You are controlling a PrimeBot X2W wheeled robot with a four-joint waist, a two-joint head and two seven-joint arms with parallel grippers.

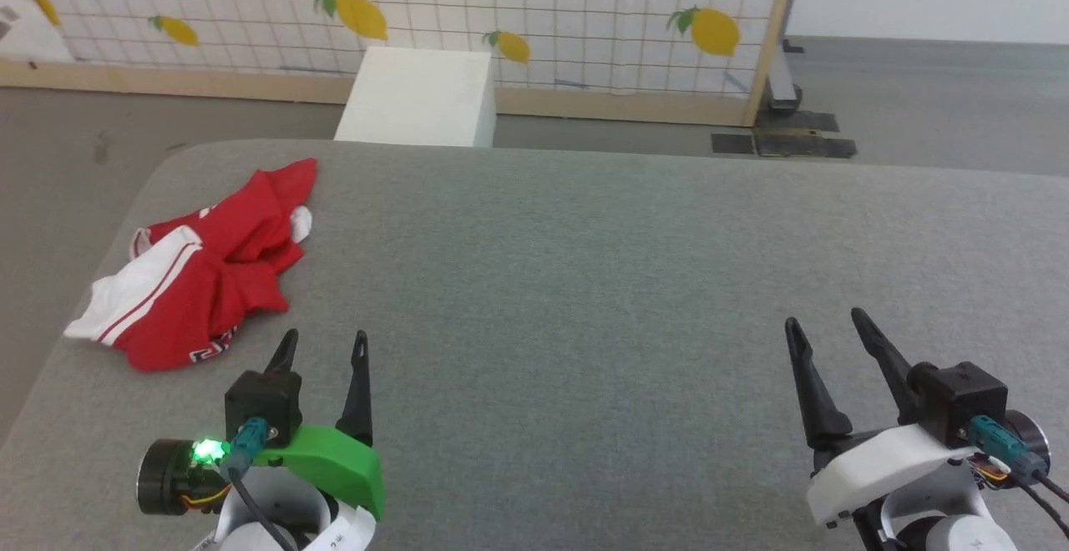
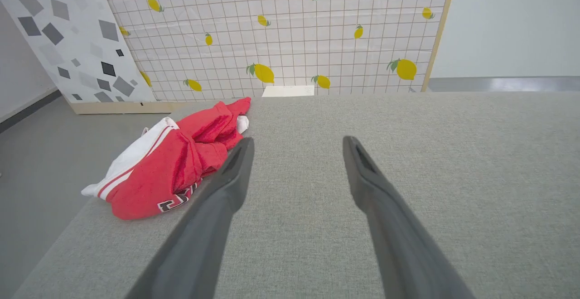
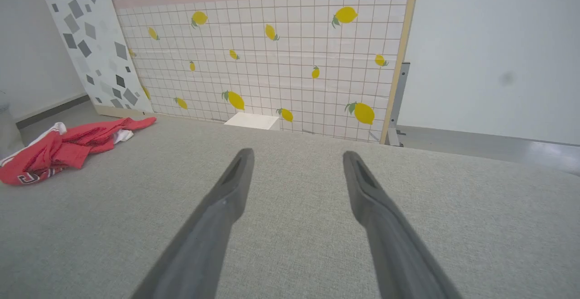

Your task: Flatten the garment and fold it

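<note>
One crumpled red-and-white garment (image 1: 209, 275) is being shown at the grey table's (image 1: 585, 284) far left edge. Two claws are being held spread, empty: the left gripper (image 1: 324, 336) near it, the right gripper (image 1: 824, 318) well apart.

My two dark fingers (image 2: 229, 185) rise from the bottom edge, spread wide, with bare grey counter (image 2: 408, 127) between them. The garment (image 2: 172, 172) lies crumpled in a heap on this view's left, close to the counter's edge. The tip of my left-hand finger overlaps its red cloth here, though I cannot tell whether they touch. Its white sleeve (image 2: 131, 154), trimmed with red stripes, spills outward, and lettering shows on the nearest fold. Beyond the counter stands a gridded panel (image 2: 294, 40) printed with lemons, with a white panel of grey shapes (image 2: 68, 40) beside it.
</note>
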